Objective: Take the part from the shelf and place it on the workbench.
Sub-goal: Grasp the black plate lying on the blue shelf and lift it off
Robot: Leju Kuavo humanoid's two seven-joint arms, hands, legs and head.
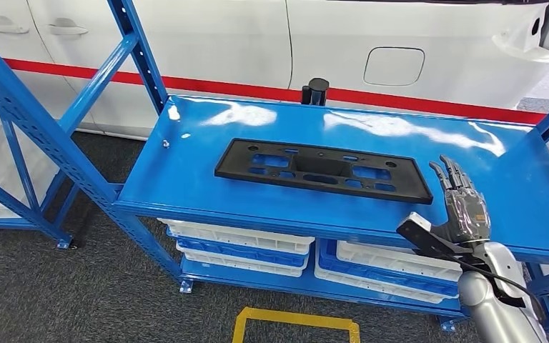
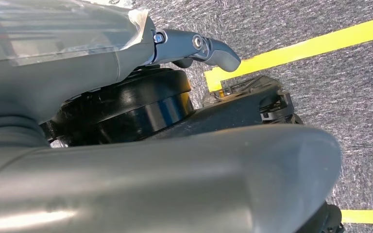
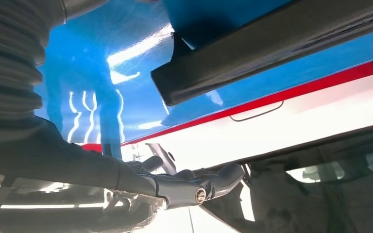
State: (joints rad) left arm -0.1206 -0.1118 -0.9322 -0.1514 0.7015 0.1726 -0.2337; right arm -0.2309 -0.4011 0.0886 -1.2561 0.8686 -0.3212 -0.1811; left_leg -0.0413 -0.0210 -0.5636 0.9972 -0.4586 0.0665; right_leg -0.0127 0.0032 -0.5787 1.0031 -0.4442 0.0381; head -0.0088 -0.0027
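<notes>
Lying flat on blue shelf (image 1: 186, 171): black part (image 1: 323, 169); white bins (image 1: 243, 239) below.

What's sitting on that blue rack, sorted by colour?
Black: 2, the flat part on the top shelf and a cylinder at its back edge.
White: 4 bins below, as far as I can see.
Blue: 2 bins below.
Total: 8.

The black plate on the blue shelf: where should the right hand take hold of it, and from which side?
Probably at the right end of the black plate, coming from the right, where the open right hand hovers. The plate lies flat, long and thin, so the fingers would need to slide under that short edge, or catch one of its cut-outs.
</notes>
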